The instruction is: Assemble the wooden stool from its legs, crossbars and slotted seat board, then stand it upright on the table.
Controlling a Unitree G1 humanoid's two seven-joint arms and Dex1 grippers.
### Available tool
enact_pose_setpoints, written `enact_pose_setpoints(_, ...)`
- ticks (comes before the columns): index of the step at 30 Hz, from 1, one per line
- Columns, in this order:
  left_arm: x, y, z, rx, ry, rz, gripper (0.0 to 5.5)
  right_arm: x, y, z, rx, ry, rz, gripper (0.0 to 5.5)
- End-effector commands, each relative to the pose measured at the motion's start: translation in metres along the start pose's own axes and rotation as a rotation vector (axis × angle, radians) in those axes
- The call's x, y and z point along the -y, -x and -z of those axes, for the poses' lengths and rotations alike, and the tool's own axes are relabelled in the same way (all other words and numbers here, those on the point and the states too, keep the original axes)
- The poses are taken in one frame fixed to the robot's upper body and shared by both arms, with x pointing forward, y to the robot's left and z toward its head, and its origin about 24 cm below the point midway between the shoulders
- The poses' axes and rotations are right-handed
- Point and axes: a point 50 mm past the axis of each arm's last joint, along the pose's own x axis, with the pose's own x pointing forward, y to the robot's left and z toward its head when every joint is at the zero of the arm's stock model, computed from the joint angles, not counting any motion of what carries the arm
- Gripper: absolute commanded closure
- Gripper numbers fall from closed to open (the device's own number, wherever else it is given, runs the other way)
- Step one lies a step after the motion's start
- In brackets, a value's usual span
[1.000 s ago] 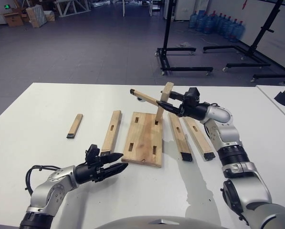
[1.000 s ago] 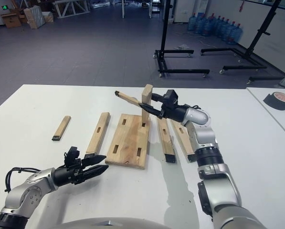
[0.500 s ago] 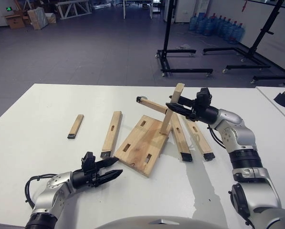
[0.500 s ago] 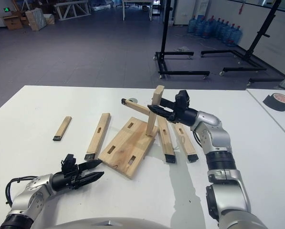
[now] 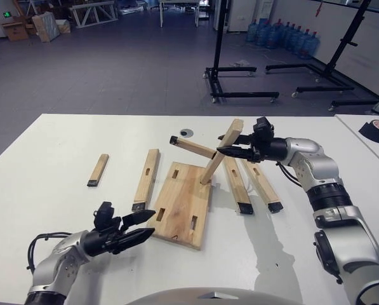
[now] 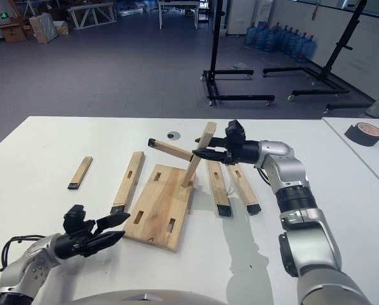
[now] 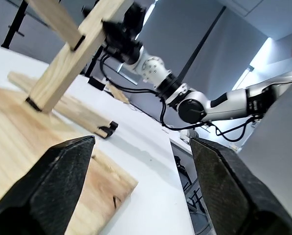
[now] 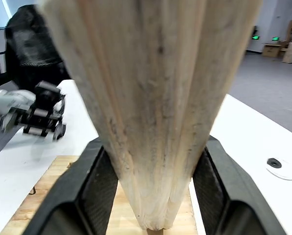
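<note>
Centre frame, the right claw (image 5: 226,150) clamps the tilted leg (image 5: 212,168), its foot on the seat board (image 5: 179,206). The left claw (image 5: 147,222), spread wide at lower left, holds nothing: pressing down could skid the board or jam the leg askew.

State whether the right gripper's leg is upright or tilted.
Tilted: in the right gripper, the leg leans rightward from its foot on the seat board.

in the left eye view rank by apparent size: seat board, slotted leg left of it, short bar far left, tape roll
1. seat board
2. slotted leg
3. short bar and tape roll: they look about alike, so not ranked.
</note>
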Motion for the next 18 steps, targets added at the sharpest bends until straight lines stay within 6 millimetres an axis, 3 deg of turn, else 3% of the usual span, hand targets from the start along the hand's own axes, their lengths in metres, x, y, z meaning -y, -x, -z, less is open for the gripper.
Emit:
enact_pose_setpoints(1,0.005,-0.004,-0.01,-0.027,-0.011,0.001,1.95,-0.007,-0.003,0.034,-0.224,-0.11,-0.097,3.47)
enact_pose_setpoints(6,0.007,-0.026,-0.002,-0.104,-0.016,-0.074,1.95,-0.004,0.001,0.022,-0.355,-0.123,-0.182,3.47)
enact_pose_setpoints(9,-0.004,-0.041,0.005,-0.184,-0.048,-0.203,1.95,-0.004,-0.003,0.014,-0.404,-0.179,-0.235,3.48)
enact_pose_setpoints(14,0.001,-0.063,0.011,-0.354,-0.12,-0.263,1.95,0.004,-0.015,0.003,-0.392,-0.19,-0.219,3.48)
enact_pose_setpoints(18,0.001,-0.072,0.01,-0.382,-0.127,-0.282,1.95,0.008,-0.022,0.004,-0.379,-0.163,-0.18,3.48)
